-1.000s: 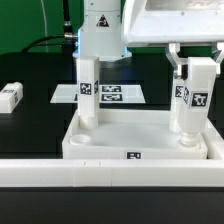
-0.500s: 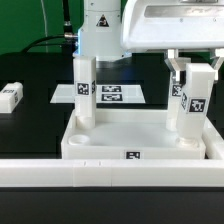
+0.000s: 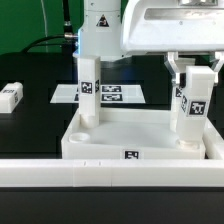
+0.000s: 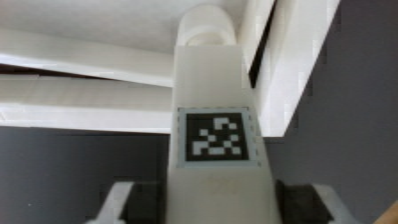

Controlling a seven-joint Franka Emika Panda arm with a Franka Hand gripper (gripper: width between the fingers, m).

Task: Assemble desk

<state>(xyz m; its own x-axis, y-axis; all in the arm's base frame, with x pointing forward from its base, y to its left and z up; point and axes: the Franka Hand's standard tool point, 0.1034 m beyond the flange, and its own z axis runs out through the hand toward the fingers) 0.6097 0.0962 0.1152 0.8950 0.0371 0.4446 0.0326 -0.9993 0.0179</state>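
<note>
The white desk panel (image 3: 130,128) lies rim-up at the front centre. One tagged white leg (image 3: 87,95) stands upright in its far socket on the exterior view's left. My gripper (image 3: 193,72) is shut on a second tagged leg (image 3: 190,108), which stands in the socket on the exterior view's right. In the wrist view the held leg (image 4: 217,110) runs between my fingers, my gripper (image 4: 214,205) is shut on it, and the panel's rim (image 4: 71,92) lies beyond. A third leg (image 3: 10,96) lies loose on the table at the exterior view's left.
The marker board (image 3: 112,94) lies flat behind the panel. The long white border rail (image 3: 100,176) runs along the front, against the panel. The robot's white base (image 3: 100,35) stands at the back.
My gripper and the held leg have turned slightly and moved down a little. Its tag now faces a slightly different way. The panel and the other standing leg have shifted slightly.
</note>
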